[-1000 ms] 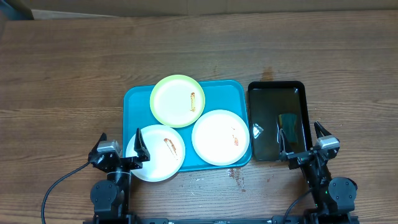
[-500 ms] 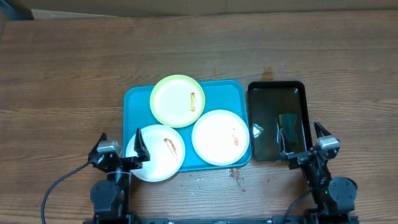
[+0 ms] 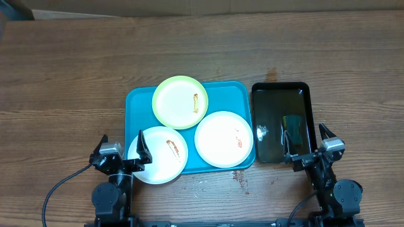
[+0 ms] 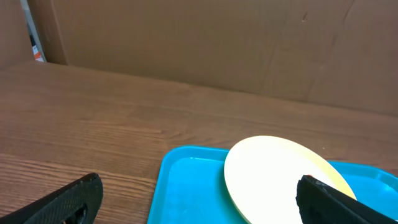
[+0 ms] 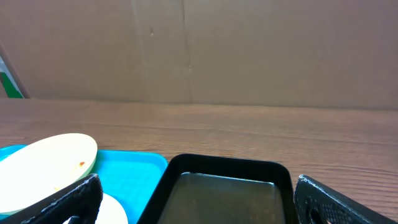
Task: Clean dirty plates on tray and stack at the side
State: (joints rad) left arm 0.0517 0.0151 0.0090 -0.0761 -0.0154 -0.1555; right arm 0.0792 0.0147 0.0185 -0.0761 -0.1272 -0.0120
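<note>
Nearest, my left fingers (image 3: 120,154) are spread wide above the desk (image 3: 63,75). One tip sits over the rim of a white plate (image 3: 158,157) with a reddish-brown smear, which overhangs the front-left corner of the tray (image 3: 140,107). My right fingers (image 3: 307,150) are spread too, holding nothing, at the near end of a black tray (image 3: 281,107). Farther in, a second white plate (image 3: 221,139) with small red marks lies on the tray's right side. Farthest, a yellow-green plate (image 3: 177,101) with a brown streak overhangs the far rim.
</note>
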